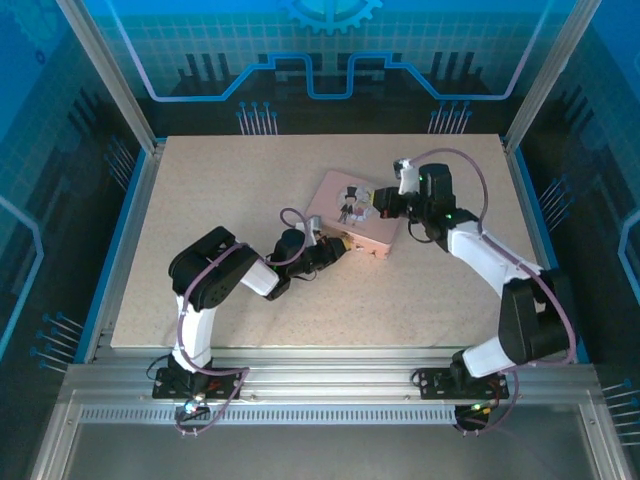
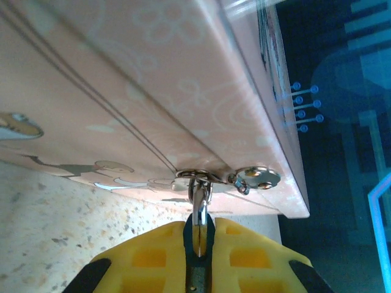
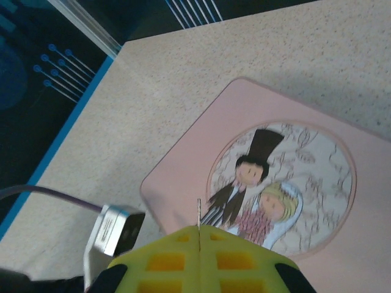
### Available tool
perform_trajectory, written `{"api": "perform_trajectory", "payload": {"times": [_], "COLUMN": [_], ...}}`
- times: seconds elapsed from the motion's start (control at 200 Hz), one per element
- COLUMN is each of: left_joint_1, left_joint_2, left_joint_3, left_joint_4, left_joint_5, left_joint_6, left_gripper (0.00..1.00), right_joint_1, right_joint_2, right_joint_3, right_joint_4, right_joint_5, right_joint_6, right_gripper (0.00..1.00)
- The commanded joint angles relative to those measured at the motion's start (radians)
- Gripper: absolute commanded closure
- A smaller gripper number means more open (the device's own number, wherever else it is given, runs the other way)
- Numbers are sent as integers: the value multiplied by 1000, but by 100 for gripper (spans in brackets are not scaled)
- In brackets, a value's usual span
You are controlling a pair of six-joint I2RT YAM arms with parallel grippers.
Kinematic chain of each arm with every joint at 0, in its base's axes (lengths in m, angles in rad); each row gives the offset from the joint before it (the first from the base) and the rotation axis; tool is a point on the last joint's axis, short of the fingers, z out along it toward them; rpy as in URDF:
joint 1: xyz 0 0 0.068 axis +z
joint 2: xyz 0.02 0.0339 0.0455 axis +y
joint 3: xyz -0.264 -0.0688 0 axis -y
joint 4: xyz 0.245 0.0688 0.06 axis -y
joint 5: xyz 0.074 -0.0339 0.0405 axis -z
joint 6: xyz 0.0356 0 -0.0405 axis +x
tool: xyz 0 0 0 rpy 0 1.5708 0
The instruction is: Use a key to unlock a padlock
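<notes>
left gripper (image 2: 198,235) is clamping the padlock (image 2: 199,192) at the clasp (image 2: 253,178) of the pink tin (image 2: 153,91). right gripper (image 3: 199,231) is pinching the key (image 3: 199,210) over the lid (image 3: 195,140). best done by holding the padlock steady and bringing the key in aligned, slowly.

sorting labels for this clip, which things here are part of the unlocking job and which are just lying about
In the job: key, in the right gripper; padlock, in the left gripper, at the clasp of the pink tin.
Just there: pink tin; table.
</notes>
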Motion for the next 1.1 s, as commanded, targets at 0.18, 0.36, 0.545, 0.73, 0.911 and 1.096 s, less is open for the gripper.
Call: {"api": "perform_trajectory", "payload": {"times": [0.18, 0.36, 0.545, 0.73, 0.911, 1.096], "left_joint_1": [41, 55, 53, 54, 53, 38], "left_joint_2": [-99, -118, -117, -113, -120, -101], "left_joint_3": [-71, -134, -154, -166, -171, -171], "left_joint_4": [58, 112, 141, 167, 172, 181], "left_joint_5": [-94, -94, -73, -63, -42, -9], "left_joint_6": [7, -9, -26, -38, -50, -63], "left_gripper": [95, 95, 95, 94, 94, 93], "right_joint_1": [-27, -37, -34, -21, 8, 38], "right_joint_2": [-141, -122, -2, 161, 278, 413], "right_joint_3": [-210, -185, -99, 3, 106, 262], "right_joint_4": [75, -45, -156, -145, -127, -112], "right_joint_5": [172, 444, 601, 603, 566, 459], "right_joint_6": [128, 139, 156, 164, 155, 132], "right_gripper": [100, 100, 100, 100, 100, 100]}}
